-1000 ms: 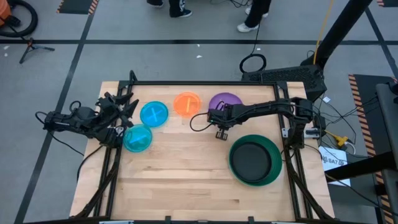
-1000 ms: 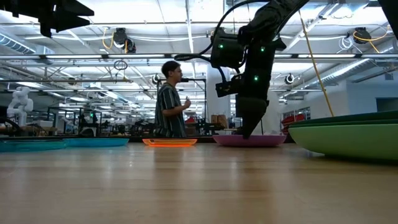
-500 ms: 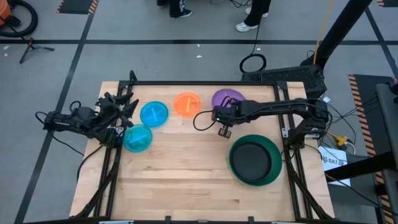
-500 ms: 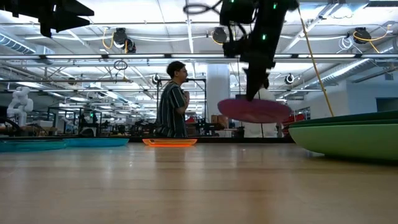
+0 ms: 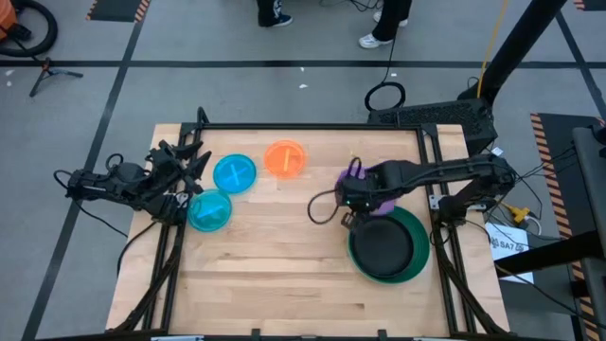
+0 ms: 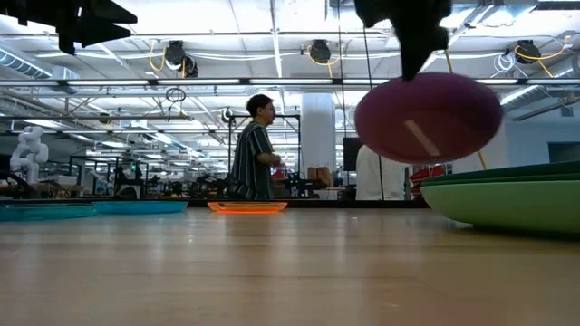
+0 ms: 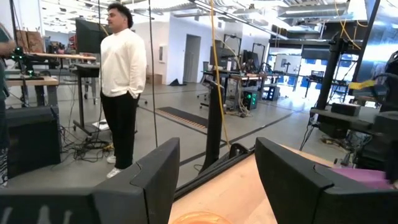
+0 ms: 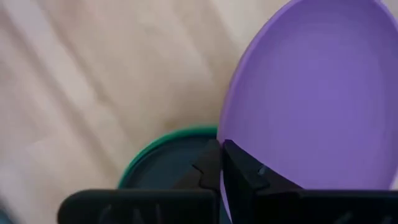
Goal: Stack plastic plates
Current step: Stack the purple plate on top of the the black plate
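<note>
The right tool (image 5: 352,201) is pinched tight on the rim of the purple plate (image 6: 428,117), a smooth, round, shallow plastic disc with a pale streak of glare across its underside, and holds it tilted in the air clear of the worktop (image 5: 284,275). Just below and beside that tool sits the stack of large plates (image 5: 386,246): a black plate (image 5: 383,244) nested inside dark green rims, with a light green rim (image 6: 507,204) showing beneath from the low view, all glossy and gently dished. Well away from the right tool, toward the left arm, lie the small orange plate (image 5: 284,158) and the two cyan-blue plates (image 5: 234,173) (image 5: 209,210), each flat on the pale, straight-grained wooden boards, the two blue ones touching. The left tool (image 5: 189,161) hangs near the cyan pair with its blunt dark fingers (image 7: 155,171) partly open and nothing between them. Beyond the worktop two people stand in the room, one in a striped shirt (image 6: 250,161), one in a white top (image 7: 123,62). I can make out no readable writing on any plate.
</note>
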You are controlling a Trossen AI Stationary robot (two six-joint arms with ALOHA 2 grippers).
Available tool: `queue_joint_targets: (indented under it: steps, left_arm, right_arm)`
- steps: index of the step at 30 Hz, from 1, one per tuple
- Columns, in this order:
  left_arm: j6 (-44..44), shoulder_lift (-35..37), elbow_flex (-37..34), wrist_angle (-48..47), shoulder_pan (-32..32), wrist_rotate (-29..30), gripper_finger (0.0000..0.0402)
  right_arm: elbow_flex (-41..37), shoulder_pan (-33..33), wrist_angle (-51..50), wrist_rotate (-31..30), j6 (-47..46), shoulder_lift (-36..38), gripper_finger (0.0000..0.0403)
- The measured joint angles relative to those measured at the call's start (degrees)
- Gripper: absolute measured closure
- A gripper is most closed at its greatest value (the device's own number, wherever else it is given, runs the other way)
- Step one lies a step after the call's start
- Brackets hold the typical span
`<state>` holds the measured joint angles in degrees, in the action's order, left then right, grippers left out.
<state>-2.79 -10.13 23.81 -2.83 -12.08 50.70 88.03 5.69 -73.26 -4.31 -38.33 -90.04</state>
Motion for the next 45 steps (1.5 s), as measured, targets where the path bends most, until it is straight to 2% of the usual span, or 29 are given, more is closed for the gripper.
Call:
queue_joint_targets:
  steps: [3, 9, 12, 35, 45]
  left_arm:
    - [0.02, 0.00, 0.00, 0.00, 0.00, 0.01, 0.0188]
    - [0.27, 0.01, 0.00, -0.02, 0.00, 0.02, 0.0188]
    - [0.28, 0.00, 0.00, -0.02, 0.00, 0.02, 0.0188]
    - [0.24, 0.01, 0.00, -0.02, 0.00, 0.02, 0.0188]
    - [0.24, 0.01, 0.00, -0.02, 0.00, 0.02, 0.0188]
  right_arm:
    - [0.00, 1.81, -1.85, 3.81, -4.80, 0.35, 0.0402]
    - [0.00, 3.72, -4.42, 15.28, -13.55, 0.33, 0.0402]
    - [0.00, 3.87, -4.35, 17.95, -16.25, 0.33, 0.0401]
    - [0.00, 5.42, -0.75, 19.56, -20.85, 0.31, 0.0396]
    - [0.00, 5.42, -0.10, 19.24, -21.05, 0.31, 0.0329]
